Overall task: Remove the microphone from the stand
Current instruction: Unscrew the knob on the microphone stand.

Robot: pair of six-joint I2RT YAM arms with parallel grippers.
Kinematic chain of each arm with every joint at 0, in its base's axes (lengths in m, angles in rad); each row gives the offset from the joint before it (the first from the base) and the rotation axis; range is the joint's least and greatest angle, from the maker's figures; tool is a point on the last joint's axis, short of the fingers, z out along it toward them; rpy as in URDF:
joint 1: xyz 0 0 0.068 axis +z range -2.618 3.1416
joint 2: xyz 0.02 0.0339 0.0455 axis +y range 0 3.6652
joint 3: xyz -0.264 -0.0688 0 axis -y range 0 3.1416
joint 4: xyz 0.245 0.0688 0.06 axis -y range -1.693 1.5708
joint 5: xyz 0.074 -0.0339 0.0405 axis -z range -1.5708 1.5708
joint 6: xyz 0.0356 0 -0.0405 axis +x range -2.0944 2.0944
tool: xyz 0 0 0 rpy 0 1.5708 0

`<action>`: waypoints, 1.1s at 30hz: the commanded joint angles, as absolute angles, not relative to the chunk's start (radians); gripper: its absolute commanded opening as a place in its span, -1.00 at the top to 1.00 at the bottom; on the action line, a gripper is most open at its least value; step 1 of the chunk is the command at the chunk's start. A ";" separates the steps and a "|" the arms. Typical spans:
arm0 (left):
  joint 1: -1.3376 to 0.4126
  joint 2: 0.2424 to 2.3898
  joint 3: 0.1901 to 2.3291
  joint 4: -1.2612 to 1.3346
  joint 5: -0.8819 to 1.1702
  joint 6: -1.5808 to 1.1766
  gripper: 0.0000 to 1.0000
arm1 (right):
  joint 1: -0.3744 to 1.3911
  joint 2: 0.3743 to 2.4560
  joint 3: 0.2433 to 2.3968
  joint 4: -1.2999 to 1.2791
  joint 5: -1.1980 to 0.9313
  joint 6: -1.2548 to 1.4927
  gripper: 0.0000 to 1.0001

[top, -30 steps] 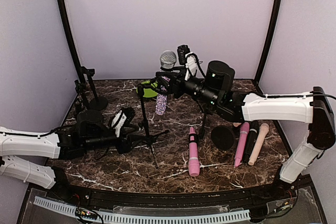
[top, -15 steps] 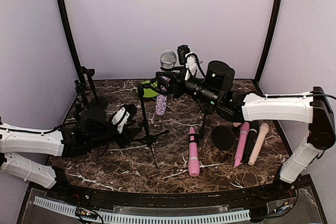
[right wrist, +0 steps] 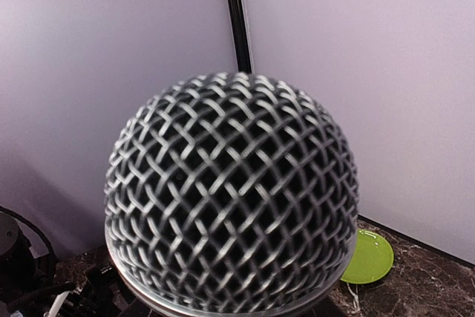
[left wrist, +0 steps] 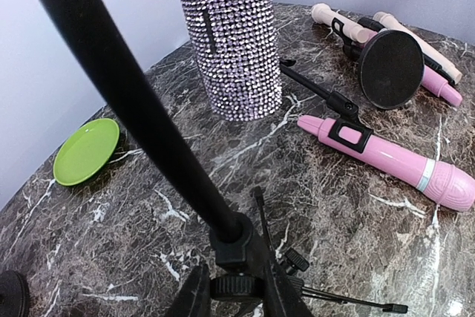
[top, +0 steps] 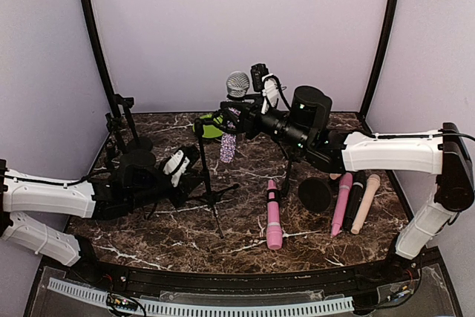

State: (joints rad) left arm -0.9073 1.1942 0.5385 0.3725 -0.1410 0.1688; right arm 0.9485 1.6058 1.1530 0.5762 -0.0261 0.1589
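Beside the stand (top: 202,165), just to its right and up near the top of its pole, the microphone (top: 229,145) is upright, with its silver mesh head on top and its sparkly lilac body pointing down. The left wrist view shows the body's lower end hanging free above the marble tabletop (top: 245,231). The right pincer (top: 236,118) is clenched around the microphone just under the head. In the right wrist view the mesh head fills the picture and hides the fingers.

Low against the stand's pole, the left pincer (top: 190,174) reaches in from the stand's left. In its own view a dark finger (left wrist: 194,296) shows on each side of the tripod hub. I cannot tell whether they press on the hub or only flank it.

Right of the stand's feet a pink microphone (top: 273,217) lies flat. Further right of the stand is a round black base (top: 315,194), and beyond it three more handles (top: 355,200) lie side by side. Just behind the stand's pole sits a green plate (top: 211,128).
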 commanded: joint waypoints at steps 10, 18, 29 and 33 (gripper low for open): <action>-0.910 1.192 0.554 0.400 -0.134 0.144 0.98 | 0.959 1.594 1.143 0.560 -0.035 0.166 0.66; -0.854 1.180 0.504 0.409 0.057 -0.038 1.00 | 0.959 1.585 1.138 0.560 -0.054 0.155 0.66; -0.692 1.220 0.468 0.462 0.496 -0.331 1.00 | 0.959 1.588 1.136 0.560 -0.063 0.150 0.66; -0.662 1.238 0.430 0.533 0.570 -0.408 1.00 | 0.959 1.586 1.136 0.563 -0.063 0.152 0.66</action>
